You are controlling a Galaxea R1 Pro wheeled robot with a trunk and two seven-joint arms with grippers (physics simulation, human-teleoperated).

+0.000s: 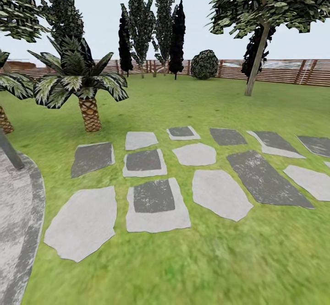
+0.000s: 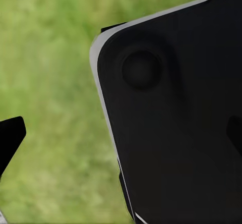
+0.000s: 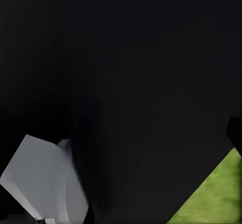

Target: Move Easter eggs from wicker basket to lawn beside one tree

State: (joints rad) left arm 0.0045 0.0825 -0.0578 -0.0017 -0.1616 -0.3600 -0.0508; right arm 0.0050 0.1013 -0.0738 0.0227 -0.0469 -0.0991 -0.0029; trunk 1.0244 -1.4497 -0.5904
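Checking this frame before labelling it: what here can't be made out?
- Left gripper's jaws: left wrist view, a black panel blocks them.
- Right gripper's jaws: right wrist view, a dark body covers nearly all.
- Grey-trunked tree: head view, crown cut by the top edge.
- Lawn: near part blurred.

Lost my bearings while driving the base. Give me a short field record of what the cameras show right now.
setting: garden lawn, ringed by a brown slat fence
ahead: flat grey stepping stones set in the grass
near left: palm tree with a scaly brown trunk
far right: pale grey-trunked tree standing on the lawn
far centre: tall dark trees and a round dark bush by the fence
left edge: curved grey paving
left wrist view: blurred grass beside a dark robot part
right wrist view: mostly dark robot body, a sliver of grass
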